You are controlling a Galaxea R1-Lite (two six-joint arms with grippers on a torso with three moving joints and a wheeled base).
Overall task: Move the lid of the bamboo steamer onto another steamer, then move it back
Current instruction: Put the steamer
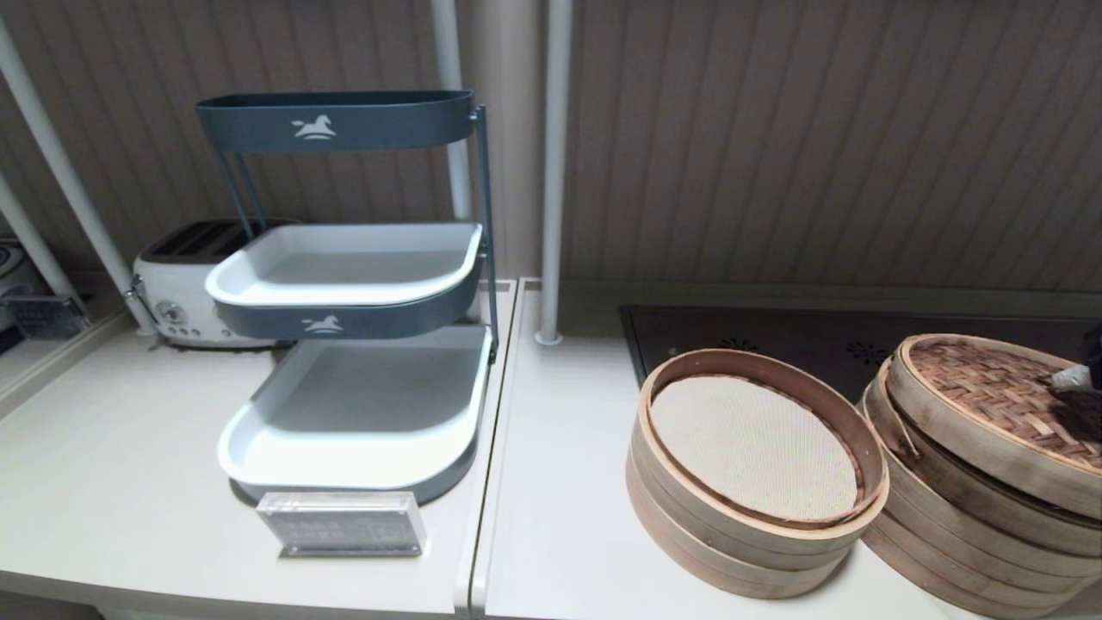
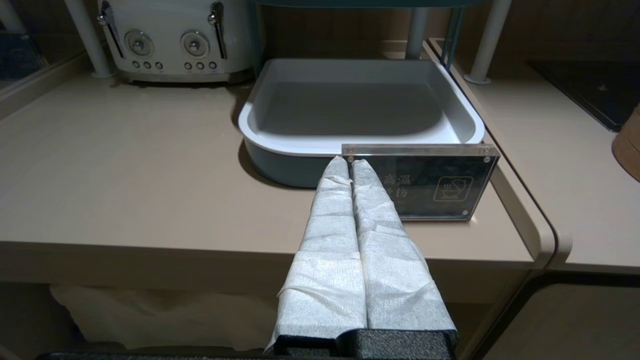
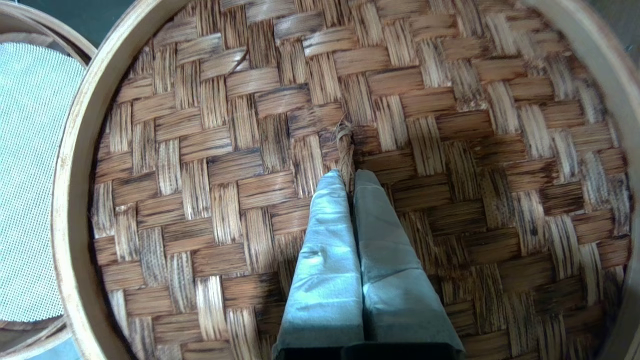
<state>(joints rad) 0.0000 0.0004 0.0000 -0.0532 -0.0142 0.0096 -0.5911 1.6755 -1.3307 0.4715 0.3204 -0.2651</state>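
The bamboo steamer lid (image 1: 981,387) has a herringbone woven top and a pale hoop rim (image 3: 75,165). It sits tilted on top of another steamer (image 1: 947,517), a stack of pale bamboo tiers at the far right, and it hides that stack's own lid. My right gripper (image 1: 1072,379) is over the lid's middle. In the right wrist view the right gripper (image 3: 346,172) is shut on the lid's small twine loop (image 3: 344,145). My left gripper (image 2: 350,162) is shut with nothing in it, held before the counter's front edge near an acrylic sign (image 2: 425,185).
An open bamboo steamer (image 1: 749,517) with a cream liner (image 1: 758,439) stands just left of the stack. A dark cooktop (image 1: 818,336) lies behind both. A tiered tray rack (image 1: 344,379), a white toaster (image 1: 172,293) and the sign (image 1: 344,521) are on the left counter.
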